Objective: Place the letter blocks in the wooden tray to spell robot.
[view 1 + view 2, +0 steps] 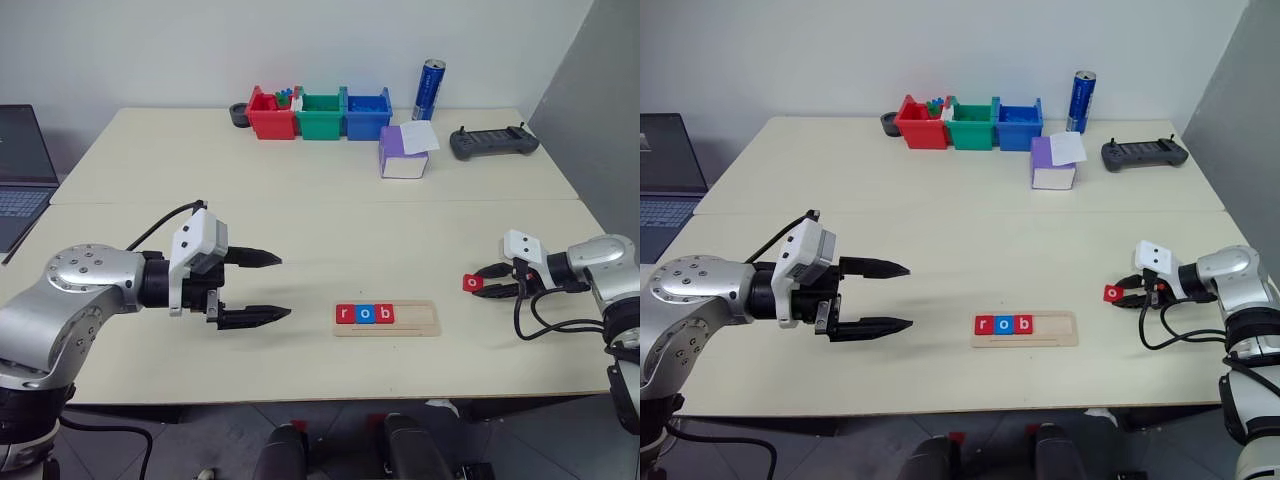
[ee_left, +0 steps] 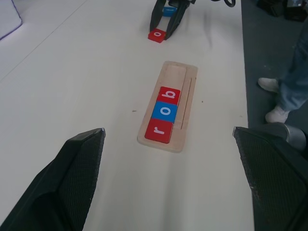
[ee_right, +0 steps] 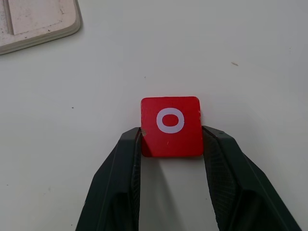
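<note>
Letter blocks, flat square tiles with white lowercase letters: red "r" (image 1: pixel 345 314), blue "o" (image 1: pixel 365 314), red "b" (image 1: pixel 385 314) seated edge to edge in the left half of the pale wooden tray (image 1: pixel 420 320). Long thin strip with shallow groove, long axis running left to right across the cream table (image 1: pixel 300 200), right half bare. Fourth tile, red "o" (image 1: pixel 472 283), right of the tray, pinched between the black fingers of the right gripper (image 1: pixel 482 283). Left gripper (image 1: pixel 268 286) left of the tray, fingers spread wide, pointing toward it, holding nothing. At the far edge: red bin (image 1: pixel 270 118) with small pieces inside, green bin (image 1: pixel 320 118), blue bin (image 1: pixel 366 116), blue can (image 1: pixel 429 89), purple-and-white box (image 1: pixel 402 154), dark controller (image 1: pixel 493 142).

Left wrist view: ribbed finger pads (image 2: pixel 72 183) far apart; tray beyond, lengthwise, letters reading "rob"; red tile past its bare end.

Right wrist view: smooth glossy red tile, rounded corners, squeezed at its near edge by both textured fingers (image 3: pixel 122 168); tray corner (image 3: pixel 38 24) apart.
</note>
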`<state>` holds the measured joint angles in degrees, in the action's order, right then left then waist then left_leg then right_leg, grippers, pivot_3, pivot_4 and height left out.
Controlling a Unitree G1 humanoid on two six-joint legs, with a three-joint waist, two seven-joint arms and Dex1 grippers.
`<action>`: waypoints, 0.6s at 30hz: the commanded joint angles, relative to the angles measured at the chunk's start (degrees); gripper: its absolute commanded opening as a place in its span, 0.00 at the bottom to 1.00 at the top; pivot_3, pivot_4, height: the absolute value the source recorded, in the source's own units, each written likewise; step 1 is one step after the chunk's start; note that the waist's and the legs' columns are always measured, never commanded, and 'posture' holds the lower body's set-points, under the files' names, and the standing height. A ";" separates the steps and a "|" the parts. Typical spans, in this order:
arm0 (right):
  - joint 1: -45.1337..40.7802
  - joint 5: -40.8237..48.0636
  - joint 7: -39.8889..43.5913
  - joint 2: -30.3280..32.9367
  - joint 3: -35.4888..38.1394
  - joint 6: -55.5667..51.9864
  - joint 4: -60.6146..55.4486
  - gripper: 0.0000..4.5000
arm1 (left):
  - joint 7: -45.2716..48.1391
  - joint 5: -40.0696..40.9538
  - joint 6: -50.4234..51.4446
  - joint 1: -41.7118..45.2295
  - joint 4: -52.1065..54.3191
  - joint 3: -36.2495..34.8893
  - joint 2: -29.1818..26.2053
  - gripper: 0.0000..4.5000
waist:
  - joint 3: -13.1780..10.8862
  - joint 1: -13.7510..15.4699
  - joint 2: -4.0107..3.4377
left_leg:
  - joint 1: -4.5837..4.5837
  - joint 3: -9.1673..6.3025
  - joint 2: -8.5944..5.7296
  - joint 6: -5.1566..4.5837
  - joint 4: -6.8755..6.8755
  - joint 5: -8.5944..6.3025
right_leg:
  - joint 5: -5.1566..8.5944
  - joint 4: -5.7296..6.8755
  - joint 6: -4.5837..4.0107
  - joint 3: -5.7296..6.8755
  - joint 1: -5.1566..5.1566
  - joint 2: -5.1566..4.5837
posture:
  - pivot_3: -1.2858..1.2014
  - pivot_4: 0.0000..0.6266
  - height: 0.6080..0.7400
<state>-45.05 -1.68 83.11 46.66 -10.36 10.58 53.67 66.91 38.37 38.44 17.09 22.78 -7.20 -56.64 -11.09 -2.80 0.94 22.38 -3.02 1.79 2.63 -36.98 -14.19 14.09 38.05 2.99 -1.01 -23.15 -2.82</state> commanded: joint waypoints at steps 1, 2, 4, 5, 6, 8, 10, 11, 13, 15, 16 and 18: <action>-0.12 1.14 2.82 2.35 1.12 -2.45 -6.91 0.32 | 0.05 0.97 -0.10 -0.12 1.58 -2.16 -0.99 1.00 | -0.03 0.00 -0.04 | 0.01 0.00 0.00 0.00 0.00 0.00 | 0.00 0.00 0.00 0.00 -0.01 0.00 | 0.52 0.24 1.00; 0.66 2.27 4.05 2.91 1.45 -3.98 -11.18 0.32 | 0.06 0.97 -0.11 -0.13 1.55 -2.17 -1.03 1.00 | -0.03 0.02 -0.05 | 0.04 0.00 0.00 0.00 0.01 0.00 | 0.00 0.00 -0.01 -0.01 -0.05 0.00 | 0.52 0.24 1.00; 2.89 4.66 5.73 3.89 2.07 -7.49 -20.14 0.32 | 0.08 1.02 -0.10 -0.21 1.57 -2.23 -1.10 1.00 | -0.04 0.08 -0.06 | 0.06 -0.01 0.00 0.00 0.03 0.00 | 0.01 0.00 -0.02 0.01 -0.07 0.00 | 0.52 0.24 1.00; 4.35 6.21 6.41 4.33 2.35 -9.67 -25.38 0.32 | 0.08 1.03 -0.07 -0.26 1.57 -2.21 -1.12 1.00 | -0.04 0.08 -0.06 | 0.06 -0.01 0.00 0.00 0.03 0.00 | 0.02 0.01 -0.04 0.01 -0.08 0.00 | 0.52 0.24 1.00; 5.66 7.69 6.79 4.73 2.49 -11.81 -29.91 0.32 | 0.09 0.98 -0.06 -0.29 1.56 -2.13 -1.15 1.00 | -0.04 0.08 -0.06 | 0.06 -0.02 0.00 -0.01 0.04 -0.01 | 0.03 0.00 -0.04 0.01 -0.08 0.00 | 0.52 0.24 1.00; 8.03 10.09 6.90 5.40 2.29 -15.93 -38.62 0.32 | 0.23 0.51 -0.26 -0.42 1.40 -1.69 -1.30 1.00 | -0.04 0.12 -0.06 | 0.07 -0.04 0.00 -0.01 0.04 -0.01 | 0.04 0.00 -0.05 0.03 -0.09 0.00 | 0.52 0.24 1.00; 9.47 10.86 5.85 5.45 1.47 -19.17 -44.58 0.32 | 0.24 0.47 -0.29 -0.48 1.30 -1.56 -1.27 1.00 | -0.04 0.18 -0.06 | 0.09 -0.04 0.00 -0.01 0.04 -0.01 | 0.04 -0.01 -0.04 0.03 -0.09 0.00 | 0.52 0.24 1.00; 9.95 10.63 5.00 5.05 0.63 -20.75 -47.12 0.32 | 0.25 0.38 -0.30 -0.36 1.21 -1.37 -1.27 1.00 | -0.04 0.22 -0.06 | 0.10 -0.04 0.00 -0.01 0.03 -0.01 | 0.05 -0.02 -0.03 0.03 -0.09 0.00 | 0.52 0.24 1.00; 10.44 9.89 3.75 4.47 -0.98 -23.35 -50.39 0.32 | 0.25 0.23 -0.32 -0.06 1.06 -1.00 -1.22 1.00 | -0.03 0.23 -0.06 | 0.09 -0.04 0.00 -0.01 0.01 -0.01 | 0.10 -0.01 0.08 0.03 -0.08 0.00 | 0.52 0.24 1.00; 10.21 9.75 3.02 3.30 -2.58 -25.99 -52.48 0.32 | 0.49 -0.10 -0.58 0.02 0.99 -0.80 -1.46 1.00 | -0.03 0.26 -0.05 | 0.08 -0.04 0.00 -0.01 0.01 -0.01 | 0.17 0.00 0.20 0.04 -0.09 0.00 | 0.52 0.24 1.00; 10.07 10.02 2.80 2.84 -3.10 -27.22 -53.17 0.32 | 0.64 -0.33 -0.74 -0.01 1.01 -0.78 -1.69 1.00 | -0.03 0.26 -0.05 | 0.08 -0.05 0.00 -0.01 0.01 -0.01 | 0.17 0.01 0.20 0.05 -0.09 0.00 | 0.52 0.24 1.00; 10.18 10.16 2.61 2.01 -4.24 -28.62 -54.57 0.32 | 0.80 0.02 -0.57 -0.10 1.04 -1.44 -1.93 1.00 | -0.03 0.27 -0.05 | 0.09 -0.05 0.00 -0.01 0.01 -0.01 | 0.17 0.01 0.20 0.04 -0.09 0.00 | 0.52 0.24 1.00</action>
<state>-34.59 7.84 85.88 48.59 -14.63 -16.86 1.45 67.15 38.04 38.42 16.48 22.91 -7.08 -57.57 -11.13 -2.53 0.89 22.46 -3.07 1.80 2.62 -36.97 -14.20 14.27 38.06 3.18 -0.96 -23.24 -2.82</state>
